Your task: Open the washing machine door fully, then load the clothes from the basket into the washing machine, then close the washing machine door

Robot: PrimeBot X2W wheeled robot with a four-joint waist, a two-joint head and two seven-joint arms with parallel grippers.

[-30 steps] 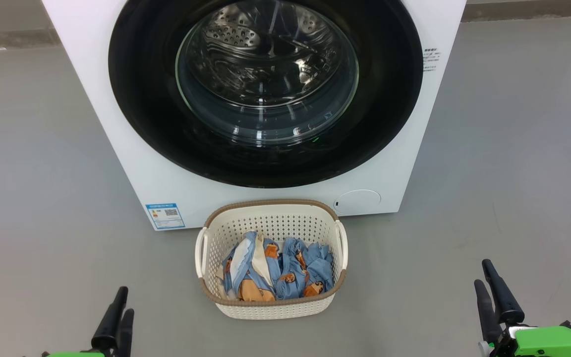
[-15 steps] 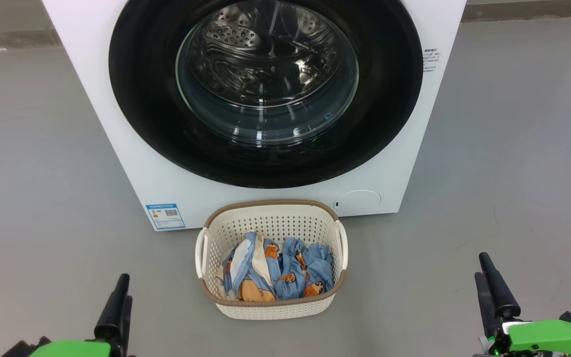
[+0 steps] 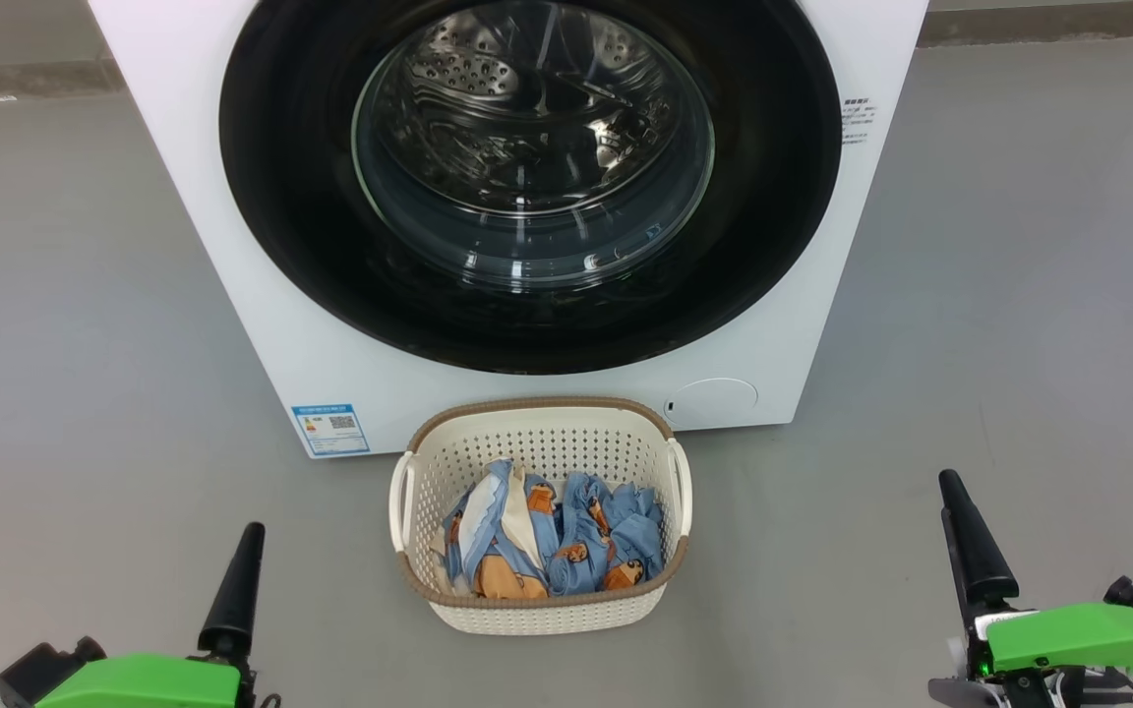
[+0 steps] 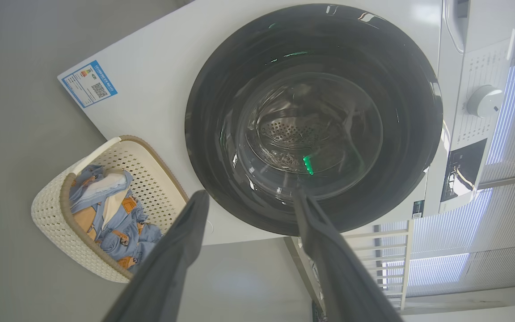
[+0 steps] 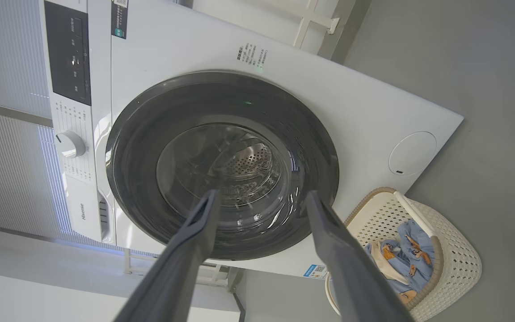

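Observation:
The white washing machine [image 3: 232,295] stands in front of me with its door [image 3: 291,197] shut: glossy black rim around a clear glass window, steel drum behind it. On the floor against the machine sits the cream basket [image 3: 539,405], holding the light blue clothes [image 3: 566,541]. My left gripper [image 3: 252,536] hovers low to the basket's left, my right gripper [image 3: 950,484] low to its right, both apart from everything. In the wrist views the left gripper [image 4: 251,197] and right gripper [image 5: 263,196] stand open and empty, pointing at the door [image 4: 213,112] [image 5: 137,147].
Grey floor [image 3: 65,393] spreads on both sides of the machine. A blue label [image 3: 330,430] and a round cap [image 3: 712,401] sit low on its front. The control panel with a knob [image 4: 484,100] is at the machine's top. A white rack [image 4: 391,264] stands beside the machine.
Both grippers have moved up the head view toward the machine, and their green wrists now show more. Basket, clothes and door have not moved.

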